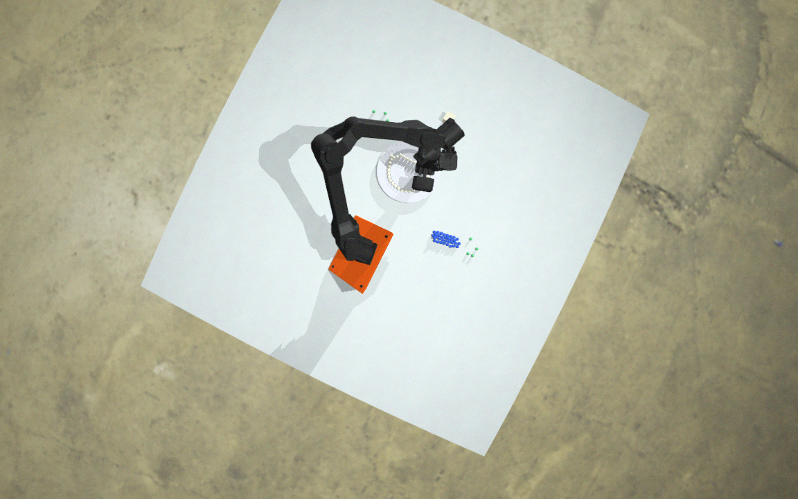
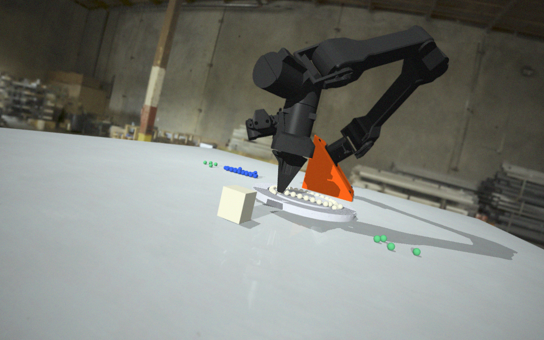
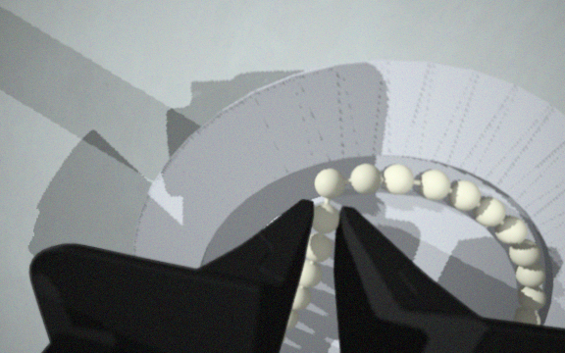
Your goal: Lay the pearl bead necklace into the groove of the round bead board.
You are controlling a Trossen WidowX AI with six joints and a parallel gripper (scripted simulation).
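Wrist view: the gripper is nearly shut, its tips pinching one bead of the pearl bead necklace just past the corner where the strand doubles back. Beyond the tips, part of the necklace follows the curved groove on one side, while the pinched run cuts inward between the fingers. All that can be seen of the necklace is on or over the round bead board.

The step in hand looks like seating the stretch that strays inside the ring; the job seems part done. The next move likely calls for drawing the held bead gently outward to the bare part of the groove, then lowering and releasing it. Pulling too hard could lift the seated neighbours.

The exterior view shows the fingertips down at board level, which the top view hides beneath the arm, but from that side the tips merge and the bead between them is hard to see. Farther out, both outside views show the cream block and the blue beads, neither visible in the wrist view.
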